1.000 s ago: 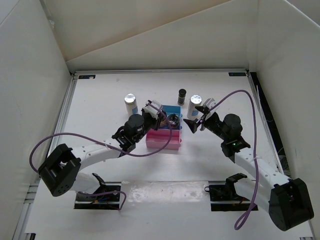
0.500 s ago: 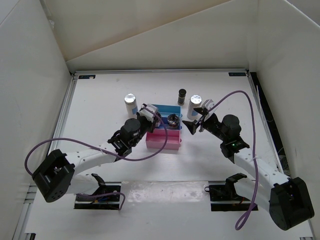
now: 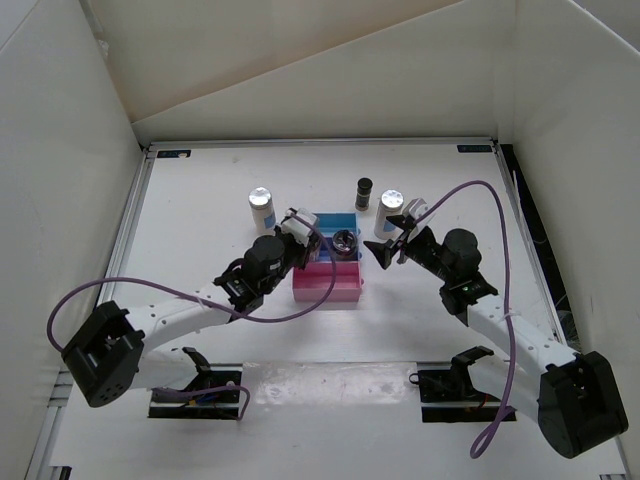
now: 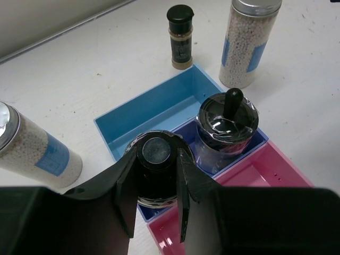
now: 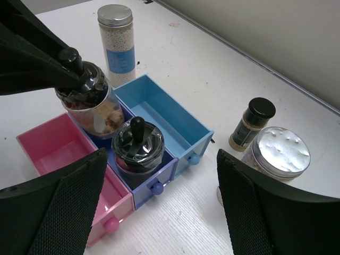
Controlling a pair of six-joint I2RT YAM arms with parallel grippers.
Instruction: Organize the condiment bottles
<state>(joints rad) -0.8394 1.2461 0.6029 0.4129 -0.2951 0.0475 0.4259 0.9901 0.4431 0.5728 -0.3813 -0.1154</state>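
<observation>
My left gripper (image 4: pixel 157 164) is shut on a clear short jar (image 4: pixel 155 150) by its dark top. The jar's base (image 5: pixel 87 101) is down in the purple middle compartment of the rack (image 3: pixel 325 278); whether it rests on the floor there I cannot tell. A second short jar (image 4: pixel 227 130) stands beside it in the same compartment. One tall white shaker (image 3: pixel 260 205) stands left of the rack and another (image 3: pixel 390 210) to its right, with the slim dark bottle (image 3: pixel 364 193) behind. My right gripper (image 5: pixel 162 159) hovers open just right of the rack, nothing between its fingers.
The rack has a blue back compartment (image 4: pixel 154 106) and a pink front one (image 5: pixel 48 149), both with nothing in them. White walls enclose the table on three sides. Purple cables loop from both arms near the front edge.
My left gripper, with the jar in it, has shifted slightly over the left part of the rack, and the left arm's rear links have swung left. The right arm has not moved.
</observation>
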